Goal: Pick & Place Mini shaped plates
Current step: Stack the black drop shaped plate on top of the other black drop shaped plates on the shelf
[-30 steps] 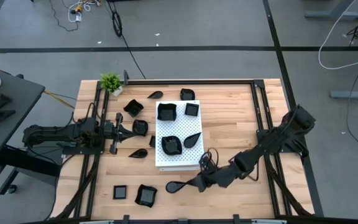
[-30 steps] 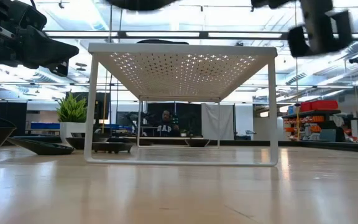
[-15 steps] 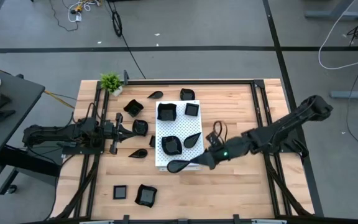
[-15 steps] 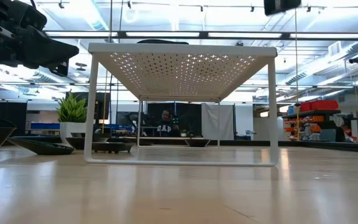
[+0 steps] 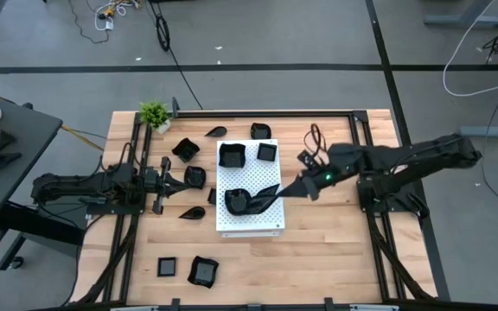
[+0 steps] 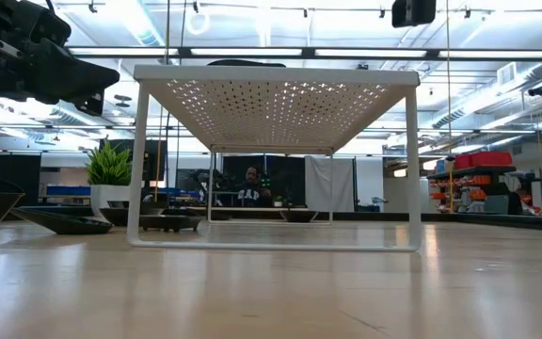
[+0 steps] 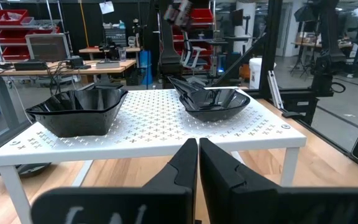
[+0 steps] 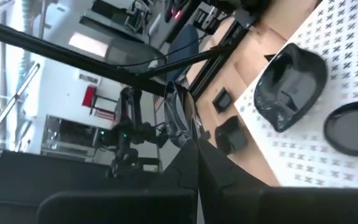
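My right gripper [image 5: 290,190] hangs over the right part of the white perforated board [image 5: 249,223], shut on a black teardrop plate [image 8: 179,115]. In the high view this plate [image 5: 275,193] overlaps a leaf-shaped plate lying on the board [image 8: 353,127]. A wavy plate [image 5: 239,200] and two square plates [image 5: 232,155] also rest on the board. My left gripper [image 5: 176,179] is shut and empty, low at the board's left side. My right gripper pinches the teardrop plate by its narrow end [image 8: 188,138] between its two fingers. The fingers come slanting from the table's right side. The plate is lifted clear above the board, stands out beyond the fingertips and is tilted on edge in the wrist view.
More black plates lie on the table left of the board [image 5: 195,176], behind it [image 5: 260,131] and near the front edge [image 5: 203,271]. A small green plant [image 5: 155,114] stands at the far left corner. The board stands on legs [image 6: 137,160].
My right gripper has carried the teardrop plate from low beside the board's near edge up and toward the table's far edge. It is now over the board. The plate has stayed in the shut fingers.
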{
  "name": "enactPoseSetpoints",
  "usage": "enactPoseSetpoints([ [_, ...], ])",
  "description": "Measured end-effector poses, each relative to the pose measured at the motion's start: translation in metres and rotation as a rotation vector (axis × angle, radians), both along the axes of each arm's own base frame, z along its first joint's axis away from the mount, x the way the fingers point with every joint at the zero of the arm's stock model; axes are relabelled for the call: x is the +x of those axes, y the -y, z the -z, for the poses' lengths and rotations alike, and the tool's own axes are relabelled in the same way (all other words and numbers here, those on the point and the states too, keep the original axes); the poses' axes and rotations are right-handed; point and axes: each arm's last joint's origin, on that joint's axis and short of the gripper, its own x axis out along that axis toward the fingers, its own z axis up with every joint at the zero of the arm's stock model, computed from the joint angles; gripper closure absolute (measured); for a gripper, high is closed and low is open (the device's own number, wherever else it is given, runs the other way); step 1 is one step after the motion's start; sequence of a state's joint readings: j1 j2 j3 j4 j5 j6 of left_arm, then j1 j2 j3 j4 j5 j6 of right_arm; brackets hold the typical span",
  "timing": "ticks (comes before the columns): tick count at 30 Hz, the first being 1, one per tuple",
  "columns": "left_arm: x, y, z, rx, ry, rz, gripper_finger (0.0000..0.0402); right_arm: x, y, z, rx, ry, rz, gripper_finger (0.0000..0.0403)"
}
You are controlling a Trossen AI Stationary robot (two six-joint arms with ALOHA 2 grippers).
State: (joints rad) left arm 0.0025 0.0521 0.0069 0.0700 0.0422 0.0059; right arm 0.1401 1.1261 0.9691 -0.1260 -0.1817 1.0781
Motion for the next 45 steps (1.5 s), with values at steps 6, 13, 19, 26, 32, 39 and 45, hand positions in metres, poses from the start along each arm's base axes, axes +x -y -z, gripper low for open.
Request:
enactPoseSetpoints([
  [6, 0.0, 0.0, 0.0, 0.0, -0.001, 0.0, 0.0381, -0.015, 0.026, -0.002, -0.011, -0.046, -0.077, 0.0403],
  [13, 0.0, 0.0, 0.0, 0.0, 0.0, 0.0, 0.0381, -0.023, 0.051, 0.004, -0.021, -0.099, -0.117, 0.0403],
  [19, 0.0, 0.0, 0.0, 0.0, 0.0, 0.0, 0.0381, -0.028, 0.071, 0.007, -0.027, -0.109, -0.12, 0.0403],
  [26, 0.0, 0.0, 0.0, 0.0, 0.0, 0.0, 0.0381, -0.022, 0.091, 0.023, 0.015, -0.152, -0.135, 0.0403],
  [32, 0.0, 0.0, 0.0, 0.0, 0.0, 0.0, 0.0381, -0.019, 0.1, 0.051, 0.038, -0.233, -0.123, 0.0403],
  [39, 0.0, 0.0, 0.0, 0.0, 0.0, 0.0, 0.0381, -0.009, 0.109, 0.071, 0.095, -0.261, -0.125, 0.0403],
  [45, 0.0, 0.0, 0.0, 0.0, 0.0, 0.0, 0.0381, 0.002, 0.11, 0.074, 0.153, -0.255, -0.116, 0.0403],
])
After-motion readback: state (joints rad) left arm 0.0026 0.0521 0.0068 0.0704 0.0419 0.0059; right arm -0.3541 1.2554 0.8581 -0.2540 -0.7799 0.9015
